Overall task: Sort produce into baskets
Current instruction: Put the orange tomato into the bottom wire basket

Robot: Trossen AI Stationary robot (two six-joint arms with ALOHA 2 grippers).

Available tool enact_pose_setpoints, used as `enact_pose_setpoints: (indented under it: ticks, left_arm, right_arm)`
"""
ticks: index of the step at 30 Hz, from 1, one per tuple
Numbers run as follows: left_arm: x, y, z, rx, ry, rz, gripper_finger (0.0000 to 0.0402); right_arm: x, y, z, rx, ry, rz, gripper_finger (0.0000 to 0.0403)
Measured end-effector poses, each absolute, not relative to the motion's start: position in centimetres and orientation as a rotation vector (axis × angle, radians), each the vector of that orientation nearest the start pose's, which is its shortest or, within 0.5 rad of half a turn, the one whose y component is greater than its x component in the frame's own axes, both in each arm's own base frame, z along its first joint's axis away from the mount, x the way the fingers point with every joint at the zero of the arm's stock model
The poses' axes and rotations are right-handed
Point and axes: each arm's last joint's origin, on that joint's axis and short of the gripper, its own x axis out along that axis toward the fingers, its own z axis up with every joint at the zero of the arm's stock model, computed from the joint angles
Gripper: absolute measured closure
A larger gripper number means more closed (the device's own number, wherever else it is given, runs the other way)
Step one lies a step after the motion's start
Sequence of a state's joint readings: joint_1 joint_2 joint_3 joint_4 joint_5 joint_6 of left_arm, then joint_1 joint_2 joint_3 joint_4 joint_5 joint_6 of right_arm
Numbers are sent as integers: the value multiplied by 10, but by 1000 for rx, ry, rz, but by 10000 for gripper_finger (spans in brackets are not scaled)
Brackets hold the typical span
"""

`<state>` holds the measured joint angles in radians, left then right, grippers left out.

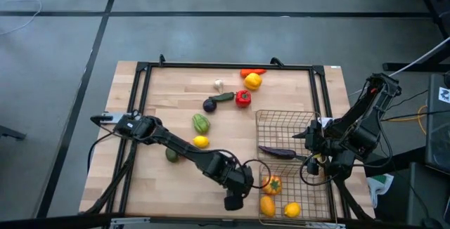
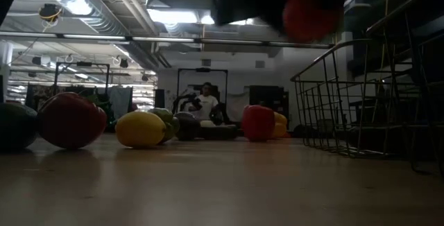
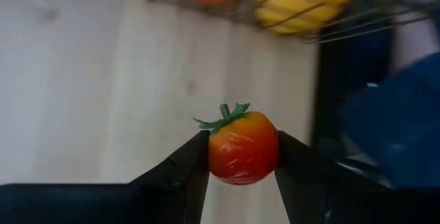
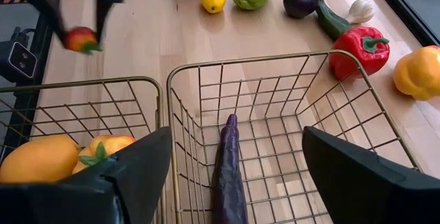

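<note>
The left tool (image 3: 242,176) is clamped on a small red-orange tomato (image 3: 243,147) with a green stem, which sits between its two dark fingers (image 3: 185,172) above the bare wood of the counter (image 1: 176,88). From overhead, this tool (image 1: 234,199) is at the near edge of the counter, just beside the near basket (image 1: 320,201), which holds an orange pepper (image 1: 272,184) and two yellow-orange pieces (image 1: 267,205). The right wrist view shows the tomato (image 4: 81,39) lifted off the wood, outside the baskets.

The right tool (image 4: 234,176) hangs with its jaws spread wide and empty over the far basket (image 4: 275,69), where a long purple eggplant (image 4: 228,162) lies on the mesh. Overhead, that tool (image 1: 313,148) is at the right side of the baskets.

The rest of the produce lies loose on the counter beyond the baskets: a red pepper (image 1: 242,98), a yellow pepper (image 1: 253,81), white garlic (image 1: 219,85), a dark round purple piece (image 1: 209,105) touching a slim green one (image 1: 223,97), a green ribbed piece (image 1: 201,123), a lemon (image 1: 201,142), and a dark green piece (image 1: 171,154) partly under the left arm.

In the low view a person (image 2: 205,102) is seated in the room behind the counter.
</note>
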<state>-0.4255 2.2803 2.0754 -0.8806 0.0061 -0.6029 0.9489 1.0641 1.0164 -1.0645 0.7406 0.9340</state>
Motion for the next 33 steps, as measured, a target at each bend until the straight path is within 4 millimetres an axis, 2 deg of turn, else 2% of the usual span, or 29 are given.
enact_pose_setpoints:
  ticks: [7,20,23,26,30,33]
  left_arm:
    - [450,-209,252,-361,1068,-142,259]
    - [474,-216,275,-407,713,-207,254]
    - [481,-218,273,-387,635,-223,250]
    - [491,-223,261,-380,579,-246,250]
    - [497,-225,248,-350,568,-255,249]
    - [499,-224,246,-304,562,-266,244]
  right_arm:
    - [120,134,303,57,722,-161,78]
    - [120,134,303,57,722,-161,78]
    - [120,134,303,57,722,-161,78]
    - [120,134,303,58,722,-161,78]
    - [120,134,303,57,722,-161,78]
    - [120,134,303,57,722,-162,78]
